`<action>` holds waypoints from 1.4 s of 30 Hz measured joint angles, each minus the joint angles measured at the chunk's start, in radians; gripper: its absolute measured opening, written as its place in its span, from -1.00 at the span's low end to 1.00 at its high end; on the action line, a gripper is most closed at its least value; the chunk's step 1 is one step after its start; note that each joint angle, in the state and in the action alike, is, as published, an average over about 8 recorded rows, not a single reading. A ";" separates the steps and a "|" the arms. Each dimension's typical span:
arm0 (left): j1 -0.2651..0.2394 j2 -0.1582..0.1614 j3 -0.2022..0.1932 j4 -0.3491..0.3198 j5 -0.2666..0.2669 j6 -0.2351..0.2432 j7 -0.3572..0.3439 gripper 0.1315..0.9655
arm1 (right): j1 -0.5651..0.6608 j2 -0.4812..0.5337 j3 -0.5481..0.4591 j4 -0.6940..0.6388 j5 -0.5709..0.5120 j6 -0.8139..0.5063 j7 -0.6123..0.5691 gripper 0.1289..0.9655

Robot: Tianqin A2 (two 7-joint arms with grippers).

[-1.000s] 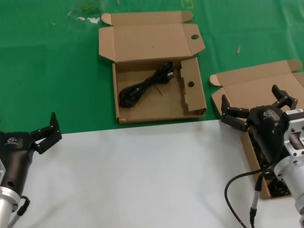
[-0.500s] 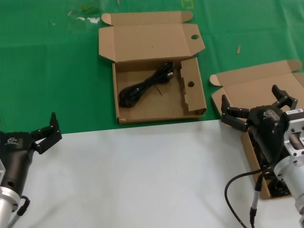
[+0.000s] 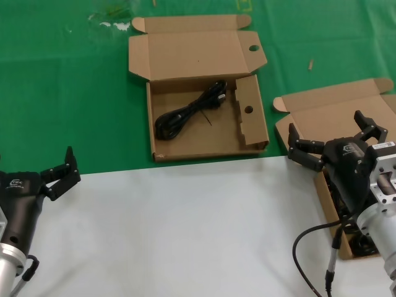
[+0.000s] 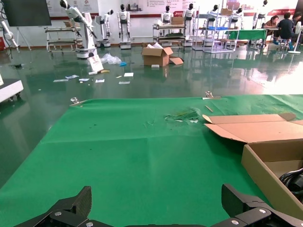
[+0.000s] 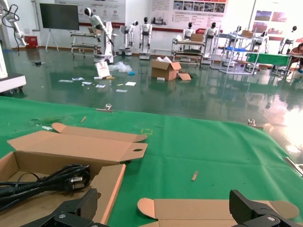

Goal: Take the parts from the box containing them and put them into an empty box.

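Both hands spread wide, the right hand (image 3: 331, 141) hovers over the plain-lidded brown cardboard box (image 3: 322, 111), left hand (image 3: 57, 170) near the green bench (image 3: 62, 93), while a black bundled cable (image 3: 189, 111) lies in the round-holed, partitioned cardboard box (image 3: 204, 145).

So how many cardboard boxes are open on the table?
2: the holed box at centre holds one cable bundle; the plain box sits under the right gripper.

This was a robotics lab or demonstration hall. Beyond the green-covered table (image 4: 118, 142) stretched a glossy floor (image 4: 142, 71) where white humanoid robots (image 4: 124, 19) stood on stands. Metal racks (image 4: 170, 35), a dark screen (image 5: 59, 16), wall posters (image 5: 187, 5), an open carton (image 5: 165, 70) and scattered paper scraps (image 4: 97, 75) filled the background, with people seated (image 4: 286, 26) at far desks.
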 joint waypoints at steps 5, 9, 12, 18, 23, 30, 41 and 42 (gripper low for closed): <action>0.000 0.000 0.000 0.000 0.000 0.000 0.000 1.00 | 0.000 0.000 0.000 0.000 0.000 0.000 0.000 1.00; 0.000 0.000 0.000 0.000 0.000 0.000 0.000 1.00 | 0.000 0.000 0.000 0.000 0.000 0.000 0.000 1.00; 0.000 0.000 0.000 0.000 0.000 0.000 0.000 1.00 | 0.000 0.000 0.000 0.000 0.000 0.000 0.000 1.00; 0.000 0.000 0.000 0.000 0.000 0.000 0.000 1.00 | 0.000 0.000 0.000 0.000 0.000 0.000 0.000 1.00; 0.000 0.000 0.000 0.000 0.000 0.000 0.000 1.00 | 0.000 0.000 0.000 0.000 0.000 0.000 0.000 1.00; 0.000 0.000 0.000 0.000 0.000 0.000 0.000 1.00 | 0.000 0.000 0.000 0.000 0.000 0.000 0.000 1.00; 0.000 0.000 0.000 0.000 0.000 0.000 0.000 1.00 | 0.000 0.000 0.000 0.000 0.000 0.000 0.000 1.00; 0.000 0.000 0.000 0.000 0.000 0.000 0.000 1.00 | 0.000 0.000 0.000 0.000 0.000 0.000 0.000 1.00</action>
